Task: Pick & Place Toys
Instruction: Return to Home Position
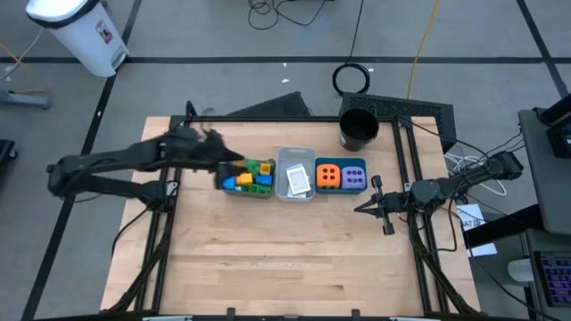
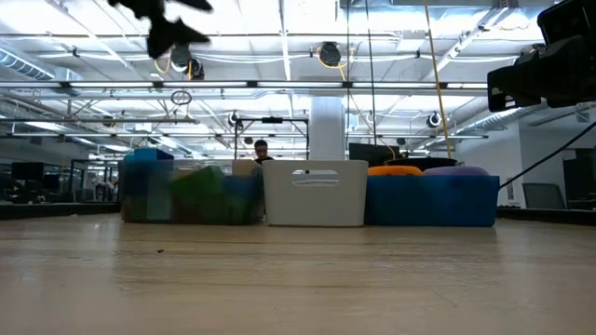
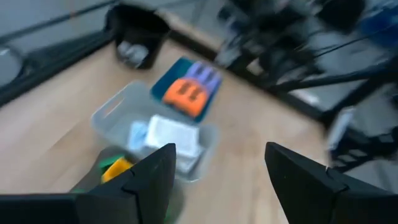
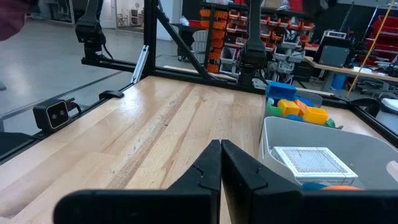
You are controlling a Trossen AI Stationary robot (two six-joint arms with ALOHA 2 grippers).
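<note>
Small plastic bricks (image 1: pixel 251 176) lie heaped in a clear bin at the table's middle left; they also show in the right wrist view (image 4: pixel 297 108). White cards (image 1: pixel 298 182) lie in the grey bin (image 1: pixel 295 157). The orange cube (image 1: pixel 328 176) and purple cube (image 1: pixel 354 176) sit in the teal bin. My left gripper (image 3: pixel 217 177) is open and empty, high above the bricks' bin. My right gripper (image 4: pixel 221 162) is shut and empty, right of the teal bin.
A black round cup (image 1: pixel 359 127) stands at the far edge behind the teal bin. The three bins stand in a row across the table's middle. Bare wood (image 1: pixel 285 259) lies between the bins and the near edge.
</note>
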